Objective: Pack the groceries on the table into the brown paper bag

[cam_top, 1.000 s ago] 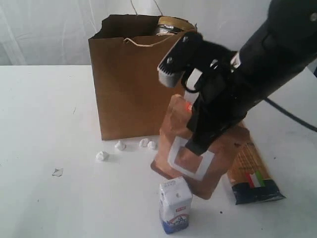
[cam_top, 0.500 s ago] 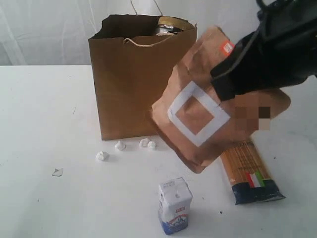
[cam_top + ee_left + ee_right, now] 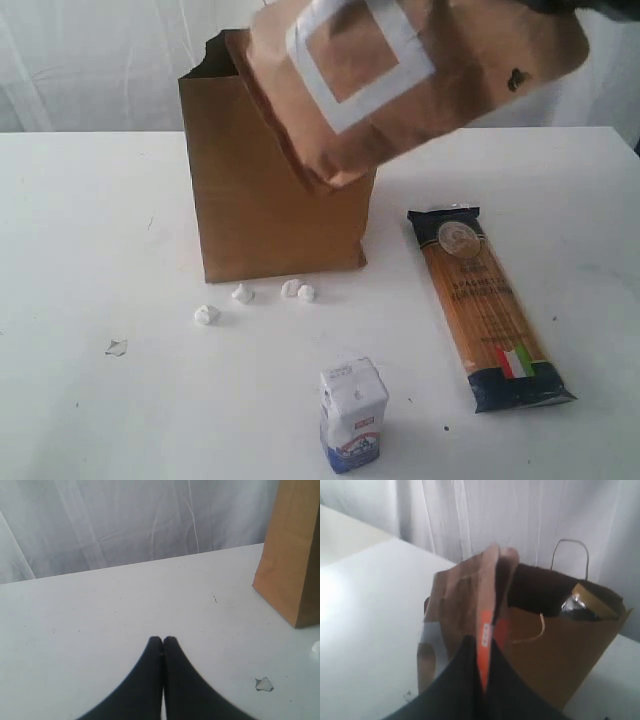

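Right claw (image 3: 482, 650) grips the brown pouch (image 3: 400, 90) above the paper bag (image 3: 250, 200), seemingly part-filled; spaghetti packet (image 3: 485, 300) and carton (image 3: 353, 415) lie unpacked on the bench (image 3: 100, 250). Left claw (image 3: 163, 642) closed, empty.

Brown pouch (image 3: 470, 70) top cut by frame edge — hides paper bag (image 3: 250, 200) mouth, handles, right rim.

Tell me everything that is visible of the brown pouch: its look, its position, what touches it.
The brown pouch looks like creased kraft paper, with a white square outline on its face and an orange label at its top edge. It hangs tilted in the air, hiding part of the top of the paper bag. The right tool is shut on the labelled edge; nothing else seems to touch it.
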Tool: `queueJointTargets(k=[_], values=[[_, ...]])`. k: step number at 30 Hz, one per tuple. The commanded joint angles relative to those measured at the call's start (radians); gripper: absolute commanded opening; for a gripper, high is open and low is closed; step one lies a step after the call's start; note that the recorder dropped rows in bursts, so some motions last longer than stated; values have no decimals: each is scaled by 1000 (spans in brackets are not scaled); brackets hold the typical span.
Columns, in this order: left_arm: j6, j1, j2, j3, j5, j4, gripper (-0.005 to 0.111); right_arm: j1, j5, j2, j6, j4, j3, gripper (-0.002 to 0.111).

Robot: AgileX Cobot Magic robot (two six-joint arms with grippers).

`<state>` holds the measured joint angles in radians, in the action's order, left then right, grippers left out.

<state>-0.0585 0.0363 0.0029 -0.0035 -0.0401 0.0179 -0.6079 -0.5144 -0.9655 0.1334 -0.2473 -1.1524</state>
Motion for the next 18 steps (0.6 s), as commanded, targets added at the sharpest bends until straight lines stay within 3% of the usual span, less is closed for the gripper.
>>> queueJointTargets(k=[1, 18], values=[[1, -2, -3, 3, -11, 8, 0, -1, 202, 14, -1, -17, -3, 0], [1, -2, -3, 3, -11, 8, 0, -1, 632, -146, 21, -7, -3, 0]])
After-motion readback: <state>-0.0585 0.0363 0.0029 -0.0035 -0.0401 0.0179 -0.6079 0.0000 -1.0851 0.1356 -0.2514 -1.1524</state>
